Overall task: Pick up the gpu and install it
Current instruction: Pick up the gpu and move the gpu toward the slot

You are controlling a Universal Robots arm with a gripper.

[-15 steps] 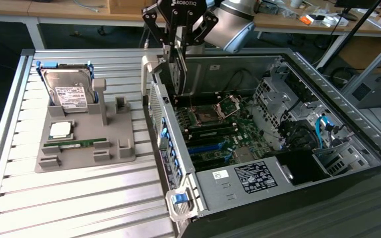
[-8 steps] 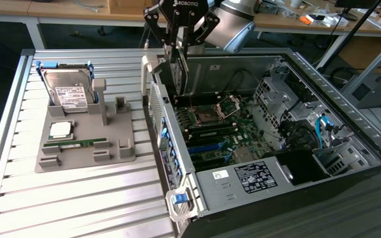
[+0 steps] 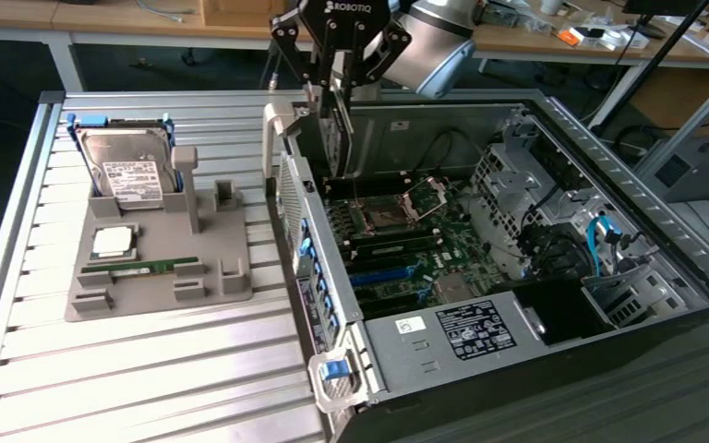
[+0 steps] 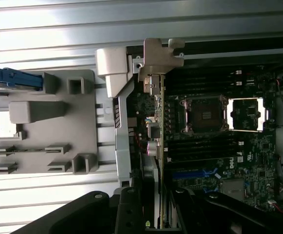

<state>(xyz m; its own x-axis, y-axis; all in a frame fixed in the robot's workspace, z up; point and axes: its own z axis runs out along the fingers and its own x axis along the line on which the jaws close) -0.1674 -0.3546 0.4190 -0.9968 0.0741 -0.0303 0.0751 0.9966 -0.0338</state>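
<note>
The gpu (image 3: 330, 138) hangs on edge over the open computer case (image 3: 668, 231), above the part of the interior that lies close to the case's rear wall, on the exterior view's left. It is not seated: it sits clear above the motherboard (image 3: 441, 249) inside the case. In the wrist view the gpu (image 4: 160, 122) is seen edge-on as a thin line, with its silver end bracket at the end farthest from the camera, close beside the case's rear wall.

The gripper (image 3: 337, 85) comes down from above the case and its fingers pinch the card's upper edge, one on each flat face. In the wrist view the gripper (image 4: 156, 200) frames the near end of the card in black.

Inside the case, the open CPU socket (image 3: 379, 217) lies just below the hanging card, and a blue expansion slot (image 3: 386, 272) lies farther toward the bottom of the exterior view.

Outside the case, on the exterior view's left of it, a grey holder (image 3: 145, 286) rests on the slatted metal table (image 3: 145, 369). It carries a hard drive (image 3: 126, 166) at the end farthest from the exterior camera, a CPU chip (image 3: 112, 242) in the middle and a memory stick (image 3: 145, 266) beside that chip.
</note>
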